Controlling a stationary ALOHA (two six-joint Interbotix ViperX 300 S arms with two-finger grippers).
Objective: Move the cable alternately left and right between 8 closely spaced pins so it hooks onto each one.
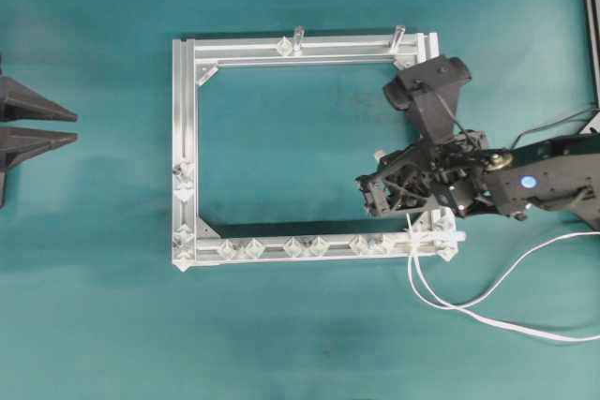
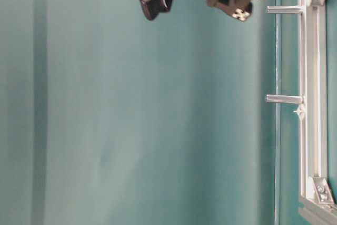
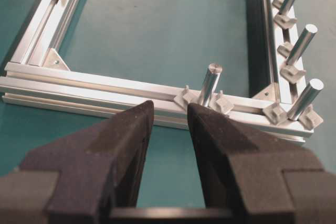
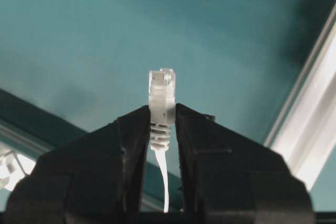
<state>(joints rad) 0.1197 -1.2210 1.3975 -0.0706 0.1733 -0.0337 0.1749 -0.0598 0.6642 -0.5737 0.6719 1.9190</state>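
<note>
So the right gripper has its jaws clamped on the cable right at the plug — in the right wrist view the clear-white connector sticks up out between the two black fingers, with the ribbed strain relief pinched between them and the thin white cord dropping down behind. From overhead, that arm reaches in from the right side and the gripper sits over the lower right part of the silver frame, just above the bottom rail. The cord comes off the rail near the right corner, loops down onto the teal table and trails off toward the right edge. The pins sit in close pairs along the bottom rail, with a couple more on the left rail, and from overhead I can't tell whether the cord is actually hooked round any of them. The left gripper is parked well away on the left of the overhead view, jaws partly open and holding nothing — its wrist camera looks across a frame corner with grey upright posts standing between small studs.
</note>
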